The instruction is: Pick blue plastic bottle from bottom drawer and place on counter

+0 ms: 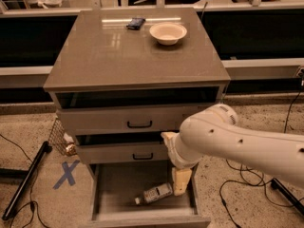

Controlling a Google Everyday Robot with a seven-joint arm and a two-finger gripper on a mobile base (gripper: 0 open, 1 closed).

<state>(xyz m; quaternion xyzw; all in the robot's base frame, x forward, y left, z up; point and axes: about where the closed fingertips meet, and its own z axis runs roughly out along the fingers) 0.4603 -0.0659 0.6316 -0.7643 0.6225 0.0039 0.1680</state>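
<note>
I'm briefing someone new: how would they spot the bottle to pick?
Look into the grey cabinet's pulled-out bottom drawer. The blue plastic bottle lies on its side there, white cap leftward, beside the gripper. Unlike the bowl and dark packet on the counter, it alone is in the drawer.

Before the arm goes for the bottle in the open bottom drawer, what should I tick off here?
1. Bottom drawer pulled open: ok.
2. Blue plastic bottle in view, lying on its side on the drawer floor: ok.
3. Gripper centred over the bottle: not ok; it hangs by the bottle's right end.
4. Gripper touching the bottle: cannot tell.
5. Placing room on the counter: ok; white bowl and dark blue packet sit at the back.
</note>
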